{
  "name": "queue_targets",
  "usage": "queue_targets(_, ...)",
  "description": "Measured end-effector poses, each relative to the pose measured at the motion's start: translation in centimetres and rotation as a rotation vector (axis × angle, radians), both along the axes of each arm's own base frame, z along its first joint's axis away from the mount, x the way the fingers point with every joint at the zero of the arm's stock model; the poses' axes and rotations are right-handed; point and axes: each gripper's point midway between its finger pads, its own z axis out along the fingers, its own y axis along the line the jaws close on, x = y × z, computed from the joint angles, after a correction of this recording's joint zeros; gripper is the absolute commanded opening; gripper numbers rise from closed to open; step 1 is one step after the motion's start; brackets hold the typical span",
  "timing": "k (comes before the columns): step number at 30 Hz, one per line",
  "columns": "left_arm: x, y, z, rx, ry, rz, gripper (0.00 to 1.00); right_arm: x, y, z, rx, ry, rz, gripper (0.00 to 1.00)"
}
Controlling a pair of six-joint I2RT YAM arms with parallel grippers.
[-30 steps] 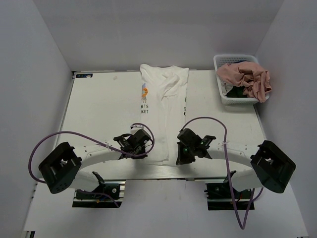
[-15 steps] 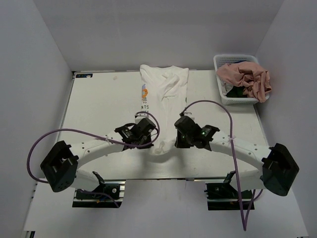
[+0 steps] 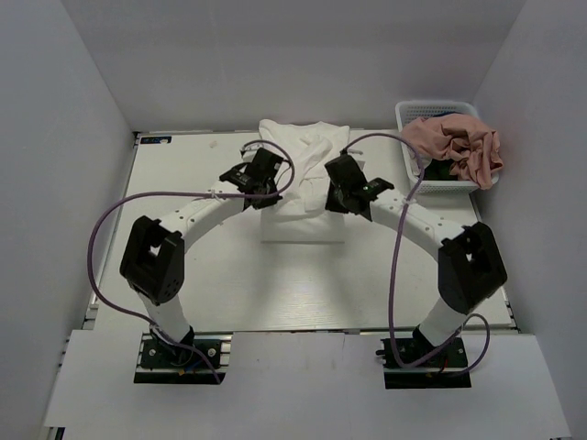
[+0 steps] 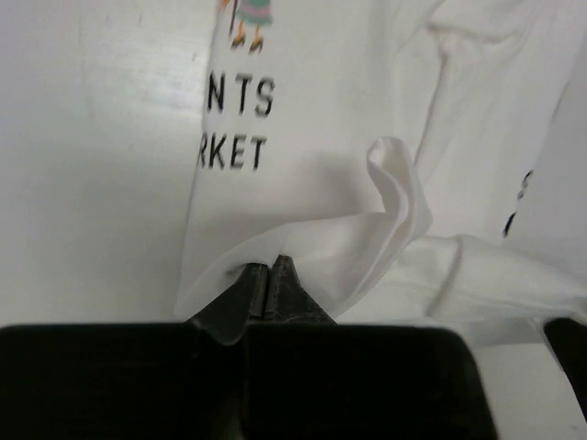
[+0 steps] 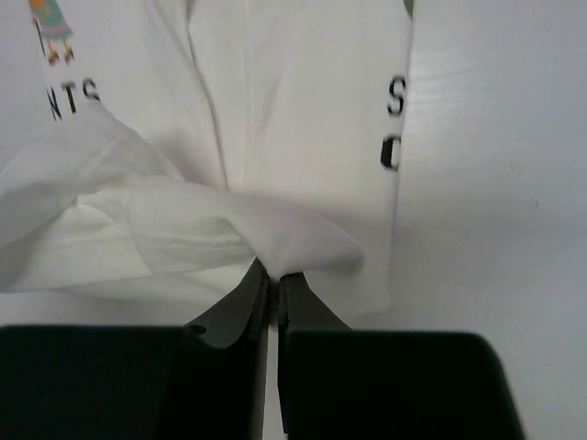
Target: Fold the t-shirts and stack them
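The large white t-shirt [image 3: 303, 183] lies at the table's far middle, its lower part folded up over its upper part. My left gripper [image 3: 268, 170] is shut on its hem at the left; the wrist view shows the pinched white cloth [image 4: 303, 247] below dark lettering [image 4: 234, 124]. My right gripper [image 3: 337, 180] is shut on the hem at the right, with the cloth [image 5: 229, 229] bunched over its tips. A pink t-shirt [image 3: 454, 142] lies heaped in the basket, over a dark green one [image 3: 438, 170] and a blue one [image 3: 451, 115].
The white mesh basket [image 3: 413, 174] stands at the far right corner of the table. Purple cables loop over both arms. The white walls close in the table at the back and sides.
Both grippers have carried the shirt's lower hem from the near edge of the table up to the far middle, folding the shirt over itself. Both arms are stretched far forward.
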Motion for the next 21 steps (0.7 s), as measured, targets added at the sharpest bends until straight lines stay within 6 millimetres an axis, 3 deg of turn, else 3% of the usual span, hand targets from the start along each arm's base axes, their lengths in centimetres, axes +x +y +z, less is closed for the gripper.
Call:
queue_targets(3, 3.1, -0.5, 1.5, 0.002, -0.050, -0.015, 0.00, 3.2, 0.2, 0.4, 0.009, -0.020, -0.016, 0.00)
queue_targets(6, 5.7, -0.7, 1.7, 0.010, -0.072, -0.025, 0.00, 5.7, -0.1, -0.2, 0.015, -0.012, -0.031, 0.00)
queue_targets(10, 8.7, -0.8, 0.2, 0.024, -0.065, -0.044, 0.00, 8.4, -0.3, -1.5, 0.028, 0.011, -0.036, 0.00)
queue_targets(11, 9.4, -0.7, -0.5, 0.028, -0.053, -0.048, 0.02, 9.0, -0.3, -1.7, 0.034, 0.018, -0.036, 0.09)
queue_targets(12, 10.0, -0.6, -1.1, 0.030, -0.042, -0.052, 0.46, 9.8, -0.2, -2.0, 0.041, 0.020, -0.035, 0.50)
queue_targets(13, 11.1, -0.6, -2.0, 0.033, -0.035, -0.053, 0.47, 10.8, 0.0, -2.3, 0.048, 0.019, -0.029, 0.50)
queue_targets(14, 11.7, -0.2, -2.7, 0.043, -0.017, -0.051, 0.80, 11.3, -0.1, -2.8, 0.050, 0.029, -0.028, 0.57)
queue_targets(17, 14.5, 0.3, -4.0, 0.046, -0.001, -0.029, 1.00, 14.1, 0.5, -3.1, 0.067, 0.024, 0.001, 0.74)
queue_targets(19, 16.2, 1.2, -4.3, 0.049, -0.002, -0.014, 1.00, 15.1, 0.7, -3.0, 0.076, 0.011, 0.023, 0.90)
queue_targets(21, 16.6, 2.4, -4.3, 0.057, 0.009, 0.002, 1.00, 15.0, 0.6, -2.8, 0.078, 0.007, 0.053, 0.90)
